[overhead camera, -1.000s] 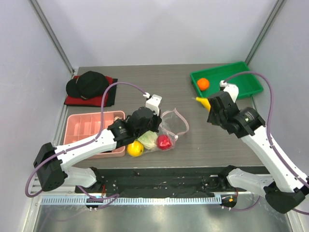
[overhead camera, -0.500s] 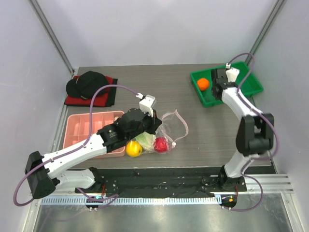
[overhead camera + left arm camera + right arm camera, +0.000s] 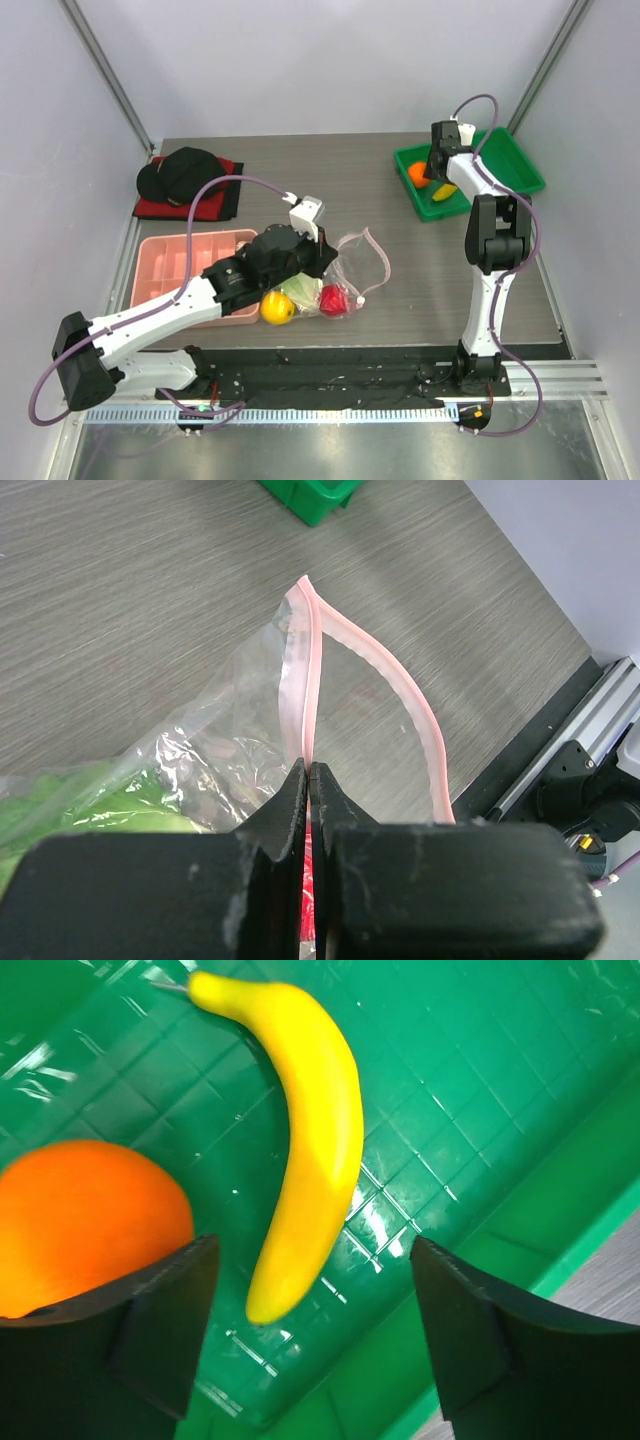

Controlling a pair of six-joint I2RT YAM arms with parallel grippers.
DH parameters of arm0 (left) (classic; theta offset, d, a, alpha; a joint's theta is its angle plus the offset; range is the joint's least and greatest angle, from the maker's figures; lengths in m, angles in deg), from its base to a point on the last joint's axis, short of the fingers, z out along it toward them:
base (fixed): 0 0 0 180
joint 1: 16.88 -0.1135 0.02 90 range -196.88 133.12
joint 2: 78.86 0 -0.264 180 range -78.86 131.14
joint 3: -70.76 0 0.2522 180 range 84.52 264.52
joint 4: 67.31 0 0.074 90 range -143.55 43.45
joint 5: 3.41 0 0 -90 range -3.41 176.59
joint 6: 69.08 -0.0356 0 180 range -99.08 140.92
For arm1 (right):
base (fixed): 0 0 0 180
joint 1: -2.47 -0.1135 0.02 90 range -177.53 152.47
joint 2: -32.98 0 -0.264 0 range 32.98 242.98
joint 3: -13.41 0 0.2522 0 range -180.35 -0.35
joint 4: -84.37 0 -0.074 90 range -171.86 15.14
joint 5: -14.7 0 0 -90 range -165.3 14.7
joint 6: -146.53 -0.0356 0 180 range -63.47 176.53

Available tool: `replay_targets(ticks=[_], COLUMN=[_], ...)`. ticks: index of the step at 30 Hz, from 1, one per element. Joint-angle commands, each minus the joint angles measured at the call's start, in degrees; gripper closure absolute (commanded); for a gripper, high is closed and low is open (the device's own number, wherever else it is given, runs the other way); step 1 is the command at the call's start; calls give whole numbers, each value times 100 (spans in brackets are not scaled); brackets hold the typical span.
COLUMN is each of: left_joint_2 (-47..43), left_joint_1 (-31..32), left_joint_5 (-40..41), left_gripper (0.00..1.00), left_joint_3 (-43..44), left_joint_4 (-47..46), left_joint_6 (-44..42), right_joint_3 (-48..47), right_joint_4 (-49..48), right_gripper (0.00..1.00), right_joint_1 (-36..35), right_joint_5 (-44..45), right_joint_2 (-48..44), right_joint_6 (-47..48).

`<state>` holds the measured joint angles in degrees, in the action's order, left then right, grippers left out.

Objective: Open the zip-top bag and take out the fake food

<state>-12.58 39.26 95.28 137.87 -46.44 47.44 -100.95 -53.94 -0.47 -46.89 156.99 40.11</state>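
Back R: bin (image 3: 510,165) w/ banana (image 3: 446,190) & orange (image 3: 418,174) in it, orange on L. Mid-table: bag (image 3: 362,255), cabbage (image 3: 303,291) & round fruit (image 3: 335,298) inside; lemon (image 3: 278,307) just L; compartment tray (image 3: 175,262) further L; cap (image 3: 180,172) back L.

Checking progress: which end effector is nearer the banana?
Right. The right end effector hangs open over the banana in the tray; the left end effector grips the zip-top bag, far off.

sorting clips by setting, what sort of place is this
Probably a robot lab test cell, not a kitchen: left arm and right arm bolted to a black base plate, blank enclosure walls, a toy banana in a green tray.
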Motion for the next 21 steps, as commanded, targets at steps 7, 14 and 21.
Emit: replay_targets(ticks=[7,14,21], left_joint_2=[271,421,359], left_joint_1=[-7,-7,-15], left_joint_5=[89,46,-235], left_gripper=[100,100,100], left_joint_3=[396,598,651], left_joint_4=[-122,-8,-61], left_joint_6=[-51,-60,55], right_joint_3=[600,3174,4021], right_joint_4=[1172,1057,1506], right_gripper=[13,16,25], right_joint_1=[-459,-2285,-3431], right_joint_5=[-1099,-1532,-1861], right_joint_2=[-1798,-4757,-6212], right_joint_6=[-634,-968,-1240])
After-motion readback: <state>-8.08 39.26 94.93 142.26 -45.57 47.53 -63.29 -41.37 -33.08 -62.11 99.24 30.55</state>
